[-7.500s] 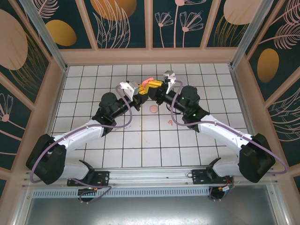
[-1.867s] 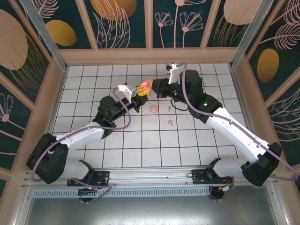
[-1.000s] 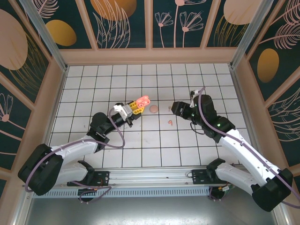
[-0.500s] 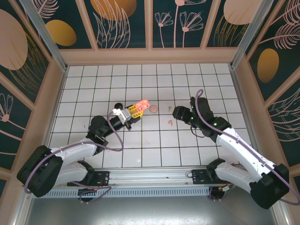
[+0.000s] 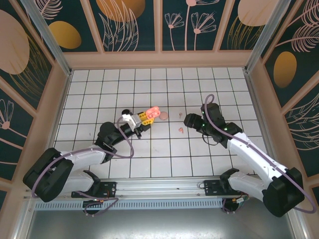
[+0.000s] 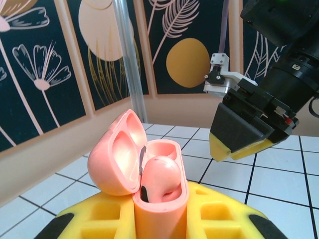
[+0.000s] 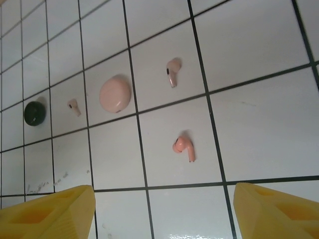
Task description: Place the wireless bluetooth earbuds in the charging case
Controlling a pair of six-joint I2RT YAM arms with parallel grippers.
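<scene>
Table (image 5: 199, 154): glossy tile, small stuff skids.
L gripper (image 5: 147, 115): jaws clenched on open coral case (image 6: 149, 174), one seated bud (image 6: 160, 177) inside.
R gripper (image 5: 189, 120): jaws spread, empty, above loose buds.
Risks:
- coral bud (image 7: 184, 147) squirts out of off-centre pinch
- wrong pick, paler bud (image 7: 172, 72) near
- stem misaligned, jams vs lid (image 6: 119, 149)

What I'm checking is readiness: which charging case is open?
The coral case in the left end effector: lid flipped back, one earbud seated. The pale pink case and dark case lie shut.
</scene>
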